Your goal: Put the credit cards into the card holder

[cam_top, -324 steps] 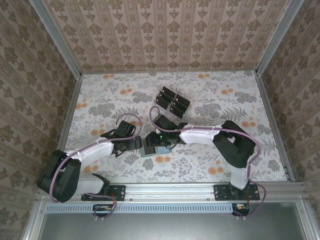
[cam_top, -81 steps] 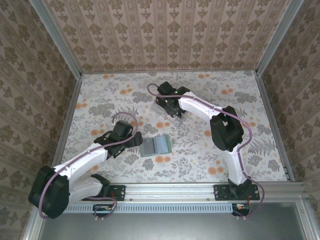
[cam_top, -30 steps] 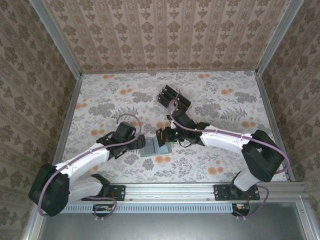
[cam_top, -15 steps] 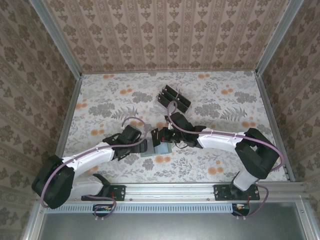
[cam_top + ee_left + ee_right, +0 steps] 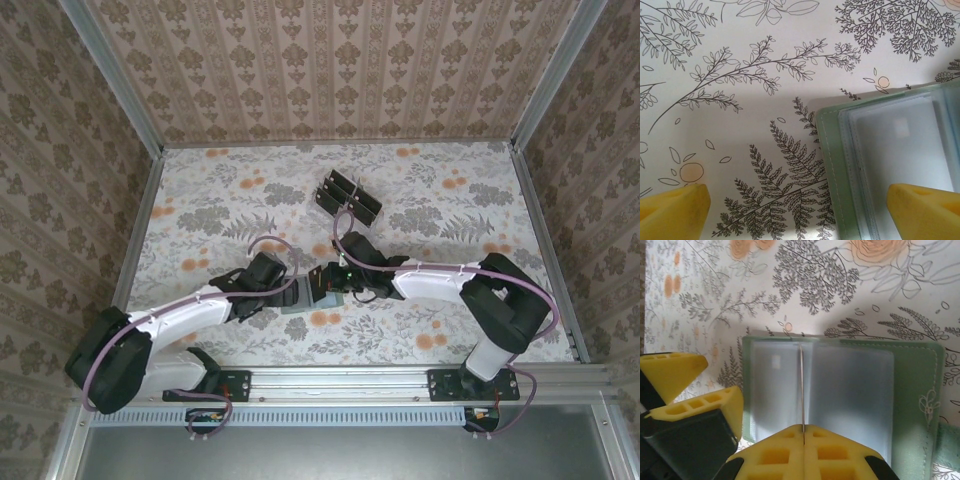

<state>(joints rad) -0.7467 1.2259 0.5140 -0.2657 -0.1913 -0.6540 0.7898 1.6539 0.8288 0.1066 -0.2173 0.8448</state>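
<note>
The grey-green card holder point(image 5: 914, 390) lies open on the flowered cloth, its clear pockets facing up. My right gripper point(image 5: 803, 429) is shut on a thin credit card point(image 5: 802, 385), seen edge-on, standing over the fold between the two pockets. My left gripper point(image 5: 800, 212) is open and low, straddling the card holder's point(image 5: 831, 165) left edge: one yellow fingertip point(image 5: 925, 210) over a clear pocket, the other over the cloth. From above, both grippers, left point(image 5: 290, 289) and right point(image 5: 325, 279), meet over the card holder point(image 5: 318, 300).
A clear slotted rack point(image 5: 348, 198) with several dark credit cards stands further back at mid-table. The left gripper's yellow fingers point(image 5: 677, 372) sit close beside the right gripper's. Metal rails and patterned walls bound the table.
The left gripper has slid right up to the holder's left edge. The right gripper has moved a little over the holder with the card; both stay as they were, open and shut.
</note>
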